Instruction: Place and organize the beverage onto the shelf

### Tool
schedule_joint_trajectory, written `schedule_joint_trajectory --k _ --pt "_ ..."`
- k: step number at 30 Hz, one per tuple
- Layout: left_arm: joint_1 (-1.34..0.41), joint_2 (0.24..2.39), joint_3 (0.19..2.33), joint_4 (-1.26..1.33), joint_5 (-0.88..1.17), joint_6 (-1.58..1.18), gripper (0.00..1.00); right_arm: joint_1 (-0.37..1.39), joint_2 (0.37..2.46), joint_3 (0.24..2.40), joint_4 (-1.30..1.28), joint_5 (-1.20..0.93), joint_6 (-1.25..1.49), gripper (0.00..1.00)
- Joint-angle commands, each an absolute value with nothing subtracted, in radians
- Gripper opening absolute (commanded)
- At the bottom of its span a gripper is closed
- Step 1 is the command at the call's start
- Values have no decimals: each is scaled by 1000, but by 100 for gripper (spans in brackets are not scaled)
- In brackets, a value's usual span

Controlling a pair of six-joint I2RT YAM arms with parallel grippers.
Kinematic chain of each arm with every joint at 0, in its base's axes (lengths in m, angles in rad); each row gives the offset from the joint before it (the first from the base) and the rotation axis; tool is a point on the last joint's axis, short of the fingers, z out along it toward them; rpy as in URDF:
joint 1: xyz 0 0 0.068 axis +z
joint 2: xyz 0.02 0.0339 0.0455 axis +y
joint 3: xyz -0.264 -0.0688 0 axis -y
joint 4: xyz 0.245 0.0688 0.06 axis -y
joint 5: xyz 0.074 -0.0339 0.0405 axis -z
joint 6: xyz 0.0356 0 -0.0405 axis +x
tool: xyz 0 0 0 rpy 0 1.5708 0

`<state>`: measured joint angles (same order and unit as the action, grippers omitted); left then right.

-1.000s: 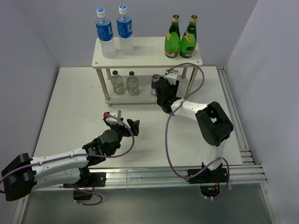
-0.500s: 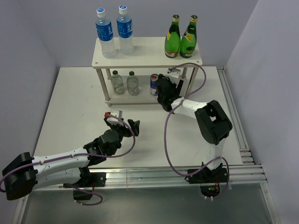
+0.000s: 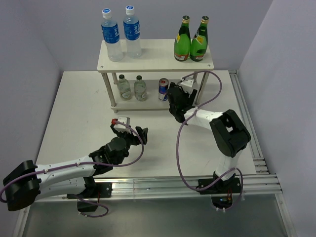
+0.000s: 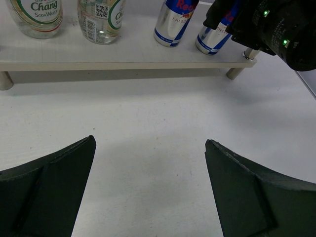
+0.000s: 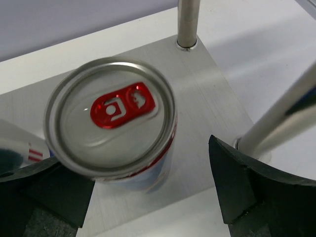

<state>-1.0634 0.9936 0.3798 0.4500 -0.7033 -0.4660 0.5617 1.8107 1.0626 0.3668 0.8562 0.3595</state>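
Note:
The off-white shelf (image 3: 158, 61) stands at the back of the table. Its top board carries two water bottles (image 3: 112, 37) and two green bottles (image 3: 190, 42). On the lower board (image 4: 123, 57) stand two small clear soda bottles (image 3: 132, 88) and two blue-and-silver cans (image 4: 175, 22) (image 4: 215, 35). My right gripper (image 3: 178, 96) is at that board's right end, open. The right-hand can (image 5: 111, 128) stands upright between its fingers (image 5: 256, 192), free of the right one. My left gripper (image 4: 150, 187) hangs open over bare table, holding nothing.
A metal shelf leg (image 5: 186, 22) rises just behind the can, and another leg (image 5: 276, 118) stands close to my right finger. Grey walls close in the table's back and sides. A rail (image 3: 247, 128) runs along its right edge.
My right gripper has opened and let go of the can, which now stands on the lower board. The gripper has drawn slightly back to the right. The left arm has not moved.

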Motion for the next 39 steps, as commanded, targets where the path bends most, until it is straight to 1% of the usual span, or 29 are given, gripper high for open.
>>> schedule_joint_trajectory --k 1,8,15,20,26,29,30,32,33,34,36,37,38,39 --pt "-1060 985 396 476 -706 -474 99 580 1723 1017 396 879 384 94" --pt "-1061 942 384 465 -690 -482 99 600 1684 943 452 736 344 100" --pt "-1062 937 382 466 -686 -480 99 612 1654 904 462 726 333 100" --pt "-1062 934 382 463 -690 -480 99 650 1586 851 459 747 334 100" --pt "-1062 919 383 448 -704 -483 99 699 1459 766 456 647 328 100" --pt "-1062 913 394 420 -724 -488 99 750 1353 724 385 710 354 100" --pt "-1062 910 399 413 -727 -492 99 808 1285 716 355 757 360 100" --pt "-1062 905 423 358 -733 -508 99 879 1212 732 200 831 388 100" --pt "-1062 905 443 327 -739 -520 99 952 1147 750 123 854 438 100" --pt "-1062 910 492 281 -755 -543 99 983 1114 794 -28 873 463 100" --pt "-1063 916 590 136 -744 -542 97 1069 1025 859 -160 906 517 100" --pt "-1065 916 624 88 -738 -537 95 1098 994 883 -283 955 531 100" --pt "-1074 913 658 4 -736 -529 92 1126 944 911 -346 981 563 100" --pt "-1081 905 720 -64 -755 -528 92 1147 919 967 -465 1011 578 100"
